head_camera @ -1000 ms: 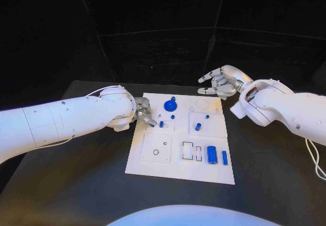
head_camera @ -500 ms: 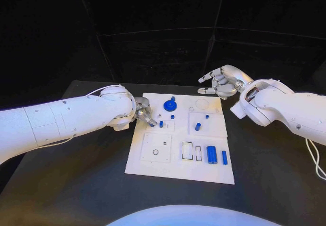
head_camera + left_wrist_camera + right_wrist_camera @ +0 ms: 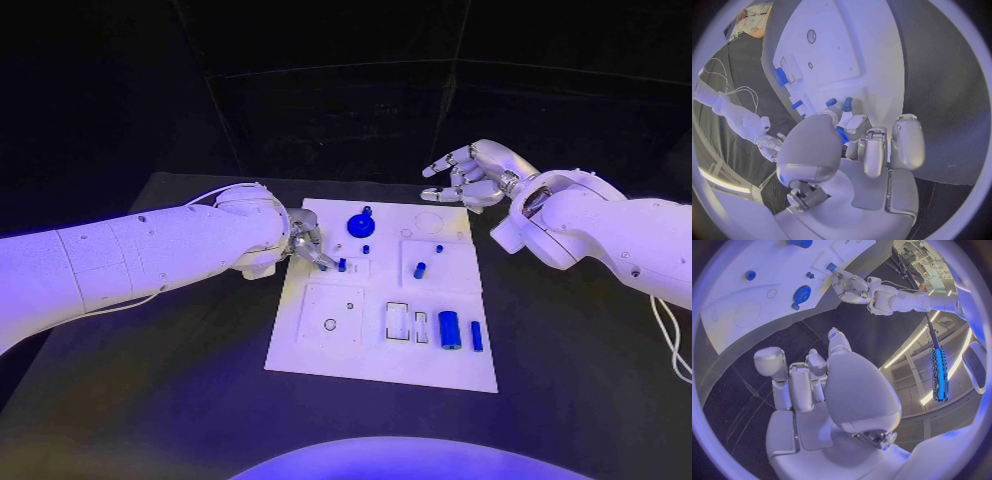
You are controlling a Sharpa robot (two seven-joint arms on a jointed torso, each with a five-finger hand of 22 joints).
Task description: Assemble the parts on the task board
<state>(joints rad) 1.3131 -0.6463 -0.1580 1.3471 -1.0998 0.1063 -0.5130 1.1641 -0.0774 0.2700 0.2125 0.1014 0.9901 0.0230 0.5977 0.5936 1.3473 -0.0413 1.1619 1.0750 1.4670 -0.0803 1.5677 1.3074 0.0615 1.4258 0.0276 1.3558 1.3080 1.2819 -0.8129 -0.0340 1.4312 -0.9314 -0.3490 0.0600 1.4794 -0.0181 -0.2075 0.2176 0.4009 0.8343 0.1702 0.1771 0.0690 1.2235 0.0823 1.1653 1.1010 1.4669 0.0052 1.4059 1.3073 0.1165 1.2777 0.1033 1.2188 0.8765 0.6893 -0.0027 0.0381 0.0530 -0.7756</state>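
on the black table (image 3: 173, 400) — left hand (image 3: 304, 240) fingers hover beside a small blue peg (image 3: 342, 264); right hand (image 3: 469, 175) fingers spread.

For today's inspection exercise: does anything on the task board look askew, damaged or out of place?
Nothing stands out. The task board lies flat and looks undamaged; two blue parts lie loose beside empty slots, unassembled. The left hand hovers beside a small blue peg.

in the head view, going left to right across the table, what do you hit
left arm → left hand at the task board's left edge → blue gear → blue peg → blue cylinder → thin blue pin → right arm
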